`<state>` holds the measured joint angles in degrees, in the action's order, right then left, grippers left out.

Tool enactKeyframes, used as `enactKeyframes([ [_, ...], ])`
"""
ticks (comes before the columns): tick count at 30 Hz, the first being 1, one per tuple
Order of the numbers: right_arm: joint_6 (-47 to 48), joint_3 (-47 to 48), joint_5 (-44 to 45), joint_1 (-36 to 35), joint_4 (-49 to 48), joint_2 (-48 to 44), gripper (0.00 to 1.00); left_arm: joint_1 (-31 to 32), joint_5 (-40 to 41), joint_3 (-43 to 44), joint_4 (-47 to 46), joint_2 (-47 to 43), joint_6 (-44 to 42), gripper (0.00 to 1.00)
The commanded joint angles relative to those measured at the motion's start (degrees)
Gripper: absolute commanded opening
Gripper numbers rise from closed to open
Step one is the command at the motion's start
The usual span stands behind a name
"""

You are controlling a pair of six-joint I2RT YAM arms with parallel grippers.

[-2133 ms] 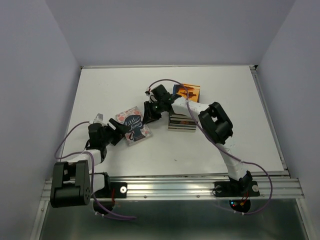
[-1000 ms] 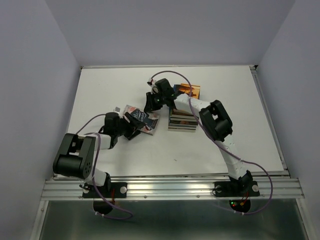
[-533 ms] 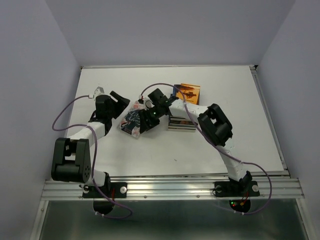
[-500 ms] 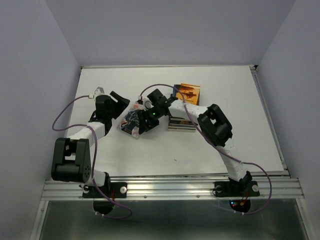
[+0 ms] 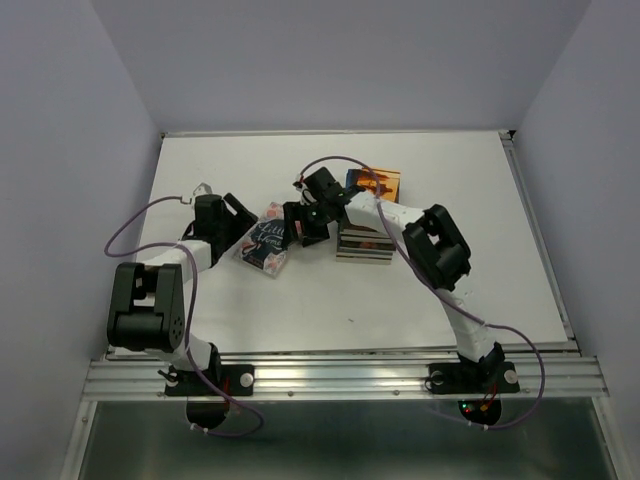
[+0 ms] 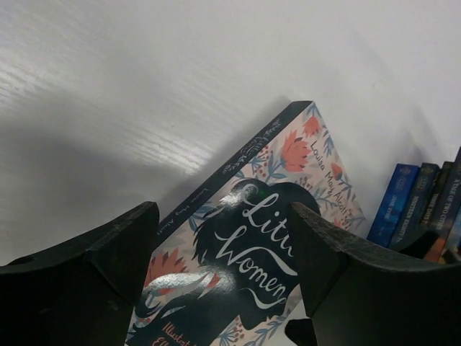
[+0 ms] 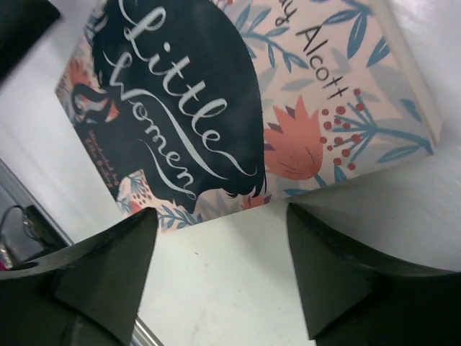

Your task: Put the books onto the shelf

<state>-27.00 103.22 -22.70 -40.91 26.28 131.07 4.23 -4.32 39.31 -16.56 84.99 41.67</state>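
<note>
The floral "Little Women" book [image 5: 262, 245] lies cover up on the white table between my two grippers. My left gripper [image 5: 243, 228] is at its left edge, open, and the left wrist view shows the cover [image 6: 281, 166] just beyond the spread jaws of the left gripper [image 6: 223, 216]. My right gripper [image 5: 292, 228] stands open at the book's right side; in the right wrist view only bare table lies between the jaws of the right gripper [image 7: 220, 216], with the book [image 7: 216, 86] beyond the fingertips. More books [image 5: 362, 245] stand packed together to the right. I cannot make out the shelf itself.
An orange-covered book [image 5: 377, 184] leans at the far end of the packed row. Blue spines [image 6: 403, 205] of that row show at the right of the left wrist view. The table [image 5: 450, 180] is bounded by grey walls on three sides and a metal rail [image 5: 350, 375] in front.
The right gripper has opened, let go of the Little Women book and stayed in about the same place. The left gripper has come in toward the book's left edge and opened wider.
</note>
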Motion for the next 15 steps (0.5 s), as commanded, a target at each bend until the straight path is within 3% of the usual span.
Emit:
enactKeyframes([
  [1, -0.6, 1.81, 6.17, 0.74, -0.27, 0.51, 0.86, -0.19, -5.86, 0.34, -0.06, 3.6, -2.65, 0.95],
  [5, 0.81, 1.72, 3.19, 0.74, -0.44, 1.21, 0.94, 0.95, -9.21, -0.37, 0.65, 5.45, -3.44, 0.99],
  [11, 0.37, -1.44, -0.06, 0.74, -4.04, 1.3, 0.95, 6.93, -11.06, -2.3, 2.76, 1.41, -3.53, 0.99],
  [15, 0.46, -4.51, 2.83, 0.74, -5.63, -0.11, 0.92, 7.55, -12.64, -4.24, 1.0, 0.26, -1.16, 0.99],
])
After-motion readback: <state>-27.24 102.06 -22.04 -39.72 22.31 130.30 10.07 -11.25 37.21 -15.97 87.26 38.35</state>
